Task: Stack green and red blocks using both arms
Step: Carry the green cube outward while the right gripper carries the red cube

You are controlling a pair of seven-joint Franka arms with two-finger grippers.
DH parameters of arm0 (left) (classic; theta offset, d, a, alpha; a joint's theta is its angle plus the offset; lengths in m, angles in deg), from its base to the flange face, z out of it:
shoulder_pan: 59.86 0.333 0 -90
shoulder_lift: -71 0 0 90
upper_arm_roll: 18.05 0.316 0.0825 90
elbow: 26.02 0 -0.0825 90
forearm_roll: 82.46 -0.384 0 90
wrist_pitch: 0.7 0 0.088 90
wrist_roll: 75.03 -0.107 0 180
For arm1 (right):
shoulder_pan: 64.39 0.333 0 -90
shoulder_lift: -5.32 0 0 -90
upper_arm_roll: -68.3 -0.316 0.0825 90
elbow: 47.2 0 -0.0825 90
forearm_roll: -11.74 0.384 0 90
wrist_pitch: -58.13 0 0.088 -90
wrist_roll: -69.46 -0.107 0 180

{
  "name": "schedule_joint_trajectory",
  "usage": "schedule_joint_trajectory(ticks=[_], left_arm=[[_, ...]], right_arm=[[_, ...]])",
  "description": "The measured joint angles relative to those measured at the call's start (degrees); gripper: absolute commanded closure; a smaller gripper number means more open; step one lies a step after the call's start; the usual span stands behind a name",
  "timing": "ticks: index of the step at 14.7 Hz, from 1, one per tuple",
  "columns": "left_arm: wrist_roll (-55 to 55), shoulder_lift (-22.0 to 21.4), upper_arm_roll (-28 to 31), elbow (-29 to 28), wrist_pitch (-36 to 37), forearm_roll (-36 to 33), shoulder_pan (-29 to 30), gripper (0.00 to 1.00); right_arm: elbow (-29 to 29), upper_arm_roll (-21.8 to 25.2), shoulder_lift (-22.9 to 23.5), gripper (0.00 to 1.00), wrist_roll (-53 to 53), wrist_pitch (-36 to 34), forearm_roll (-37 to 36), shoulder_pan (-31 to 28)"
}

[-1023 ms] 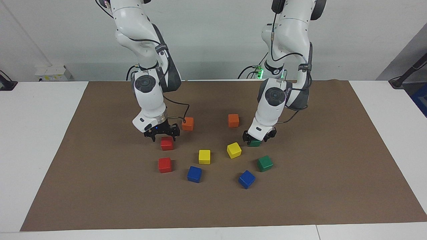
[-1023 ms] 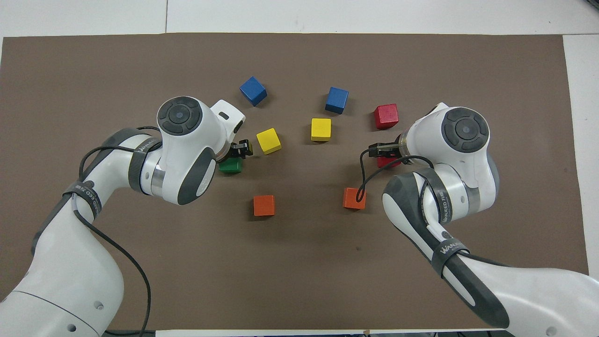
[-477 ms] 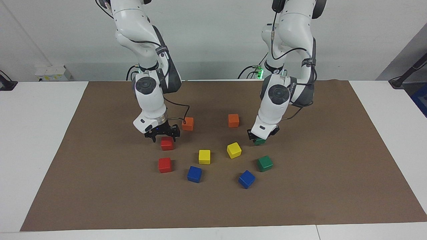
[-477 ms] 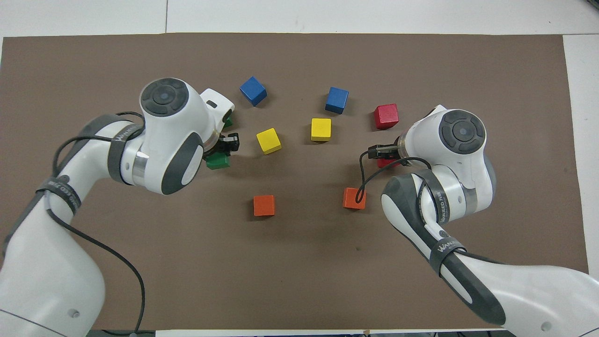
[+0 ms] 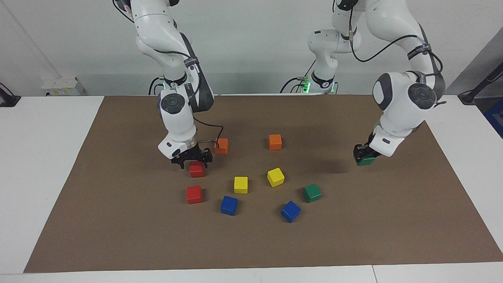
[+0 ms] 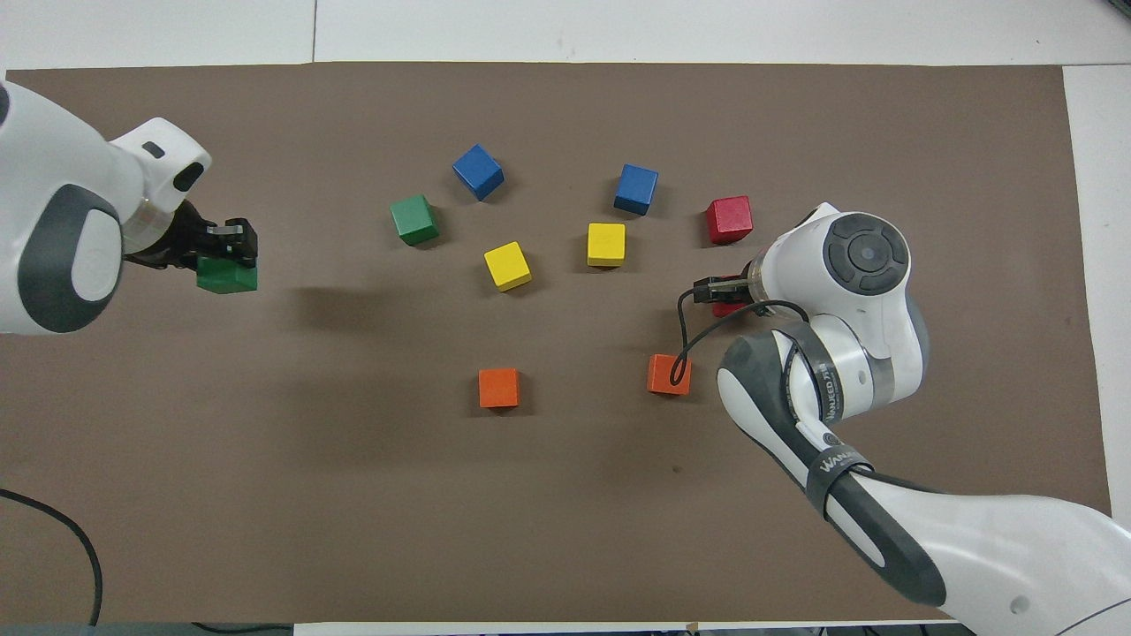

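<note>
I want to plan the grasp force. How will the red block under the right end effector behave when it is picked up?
The red block looks rigid, so it probably will not deform. Its faces may slip in a weak grip. With flat sides, it should not roll, as the green block held in the left end effector suggests.

Your left arm (image 6: 53, 238) is cut off at 9 o'clock in the overhead view, upper links unseen. Its gripper (image 5: 363, 154) hides the top of the held green cube (image 5: 366, 160). The right gripper (image 6: 720, 290) covers most of one red cube (image 6: 730, 306). You can't see both arms' elbows; they run off at 12 o'clock in the facing view.
</note>
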Motion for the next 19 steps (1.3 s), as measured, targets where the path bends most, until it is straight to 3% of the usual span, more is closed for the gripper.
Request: schedule_joint_trajectory(ticks=[3, 5, 8, 9, 13, 17, 19], left_arm=[[-2.99, 0.17, -0.02, -1.04, -2.45, 0.00, 3.89, 1.00], [-3.98, 0.40, -0.04, -2.71, -6.03, 0.00, 5.40, 1.00], [-6.36, 1.55, -0.08, -4.48, -9.84, 0.00, 6.39, 1.00], [-6.59, 2.25, -0.14, -4.63, -10.46, 0.00, 6.44, 1.00], [-6.71, 3.98, -0.59, -6.15, -14.24, 0.00, 6.43, 1.00], [-7.75, 4.48, -1.00, -6.48, -15.14, 0.00, 5.99, 1.00], [-8.03, 4.61, -1.18, -6.61, -15.55, 0.00, 5.47, 1.00]], right_arm=[[0.41, 0.00, 0.16, 0.02, 0.00, 0.12, 0.00, 0.00], [0.57, 0.00, 0.16, 0.22, 0.00, 0.14, 0.00, 0.00], [0.68, 0.00, 0.16, 0.88, 0.01, 0.16, 0.00, 0.00], [0.70, 0.00, 0.16, 1.00, 0.01, 0.16, 0.00, 0.00], [0.31, 0.04, 0.12, 1.00, 0.00, -0.24, 0.00, 0.00], [-4.84, 0.85, -0.79, 1.00, 0.00, -8.05, -0.01, -0.87], [-6.17, 1.06, -2.79, 1.00, 1.18, -10.51, -0.12, -4.36]])
